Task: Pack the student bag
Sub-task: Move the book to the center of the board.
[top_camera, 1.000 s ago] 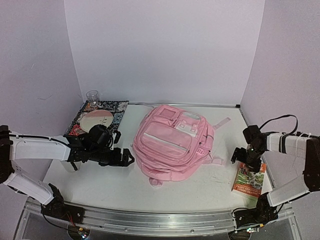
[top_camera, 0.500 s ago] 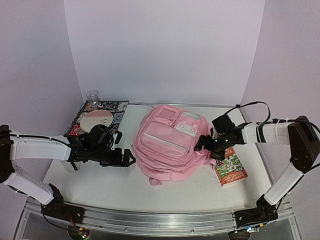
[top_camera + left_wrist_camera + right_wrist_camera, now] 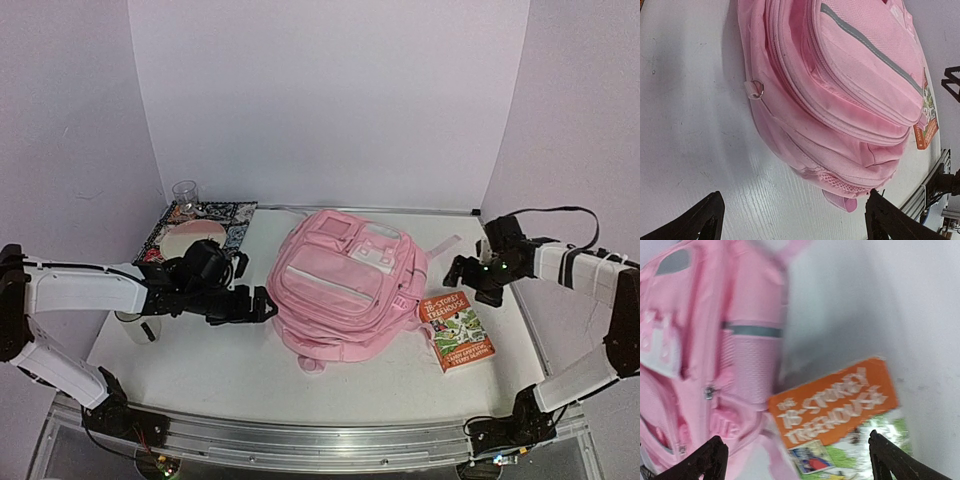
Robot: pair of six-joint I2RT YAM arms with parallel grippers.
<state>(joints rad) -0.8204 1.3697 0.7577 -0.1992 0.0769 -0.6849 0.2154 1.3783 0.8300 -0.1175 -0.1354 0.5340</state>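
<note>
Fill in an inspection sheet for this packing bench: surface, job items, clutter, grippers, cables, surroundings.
Surface: white table, no spills seen.
Job's things: student bag lying mid-table, looks closed; paperback book flat beside it, outside.
Clutter: patterned board, pink disc, clear glass in back corner.
Grippers: left gripper open beside bag; right gripper open near book, holding nothing.
Cables: black cable looping over right arm.
Surroundings: plain walls; metal rail at near edge.

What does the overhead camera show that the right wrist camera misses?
Only overhead: the glass and patterned board at the back left, plus the left arm and right arm. Only the right wrist view: a close look at a mesh side pocket and zip pull. Both: the pink bag and the orange book beside it.
</note>
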